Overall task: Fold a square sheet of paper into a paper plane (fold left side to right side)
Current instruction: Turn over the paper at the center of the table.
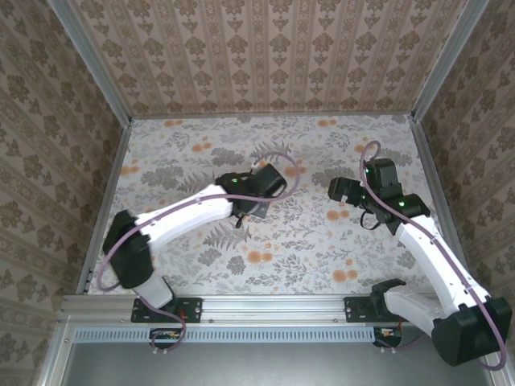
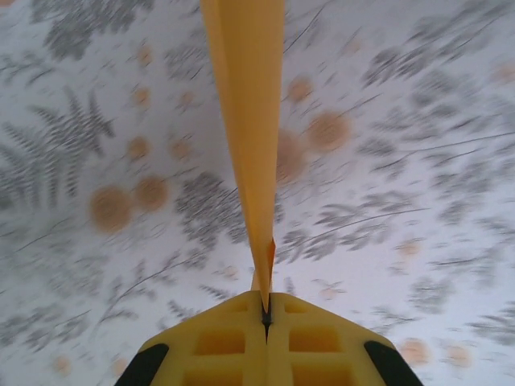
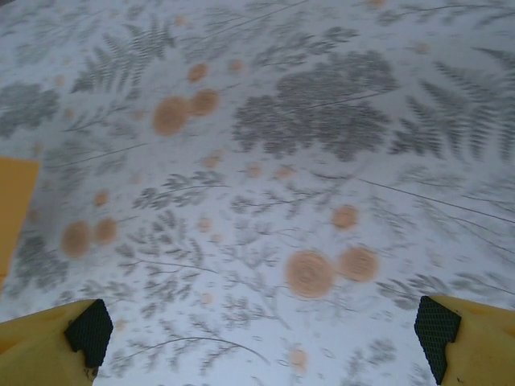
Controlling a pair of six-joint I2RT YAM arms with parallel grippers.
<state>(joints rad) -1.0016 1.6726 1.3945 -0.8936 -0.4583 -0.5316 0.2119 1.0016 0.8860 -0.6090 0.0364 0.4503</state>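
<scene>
Currently the paper plane [image 2: 249,121] runs as a narrow, folded orange strip from the lower middle of my left wrist view up to the top edge. I see it nearly edge-on, its layers flat against each other. It sits that way because the left gripper [image 2: 265,315] is pinched tight on its near end, the yellow fingers [image 2: 217,342] meeting with only paper between them. I judge that this clamp stops the fold springing open. Whether the far end touches the floral cloth [image 2: 402,209] beneath, I cannot tell. In the right wrist view a corner of the same orange shows at the left edge, mid-height. The right gripper [image 3: 261,330] stands spread wide there, its black pads [image 3: 88,330] at the bottom corners with nothing between them. From above, both grippers sit near the middle of the frame, apart, so I read the right one as free to take or press the paper.
</scene>
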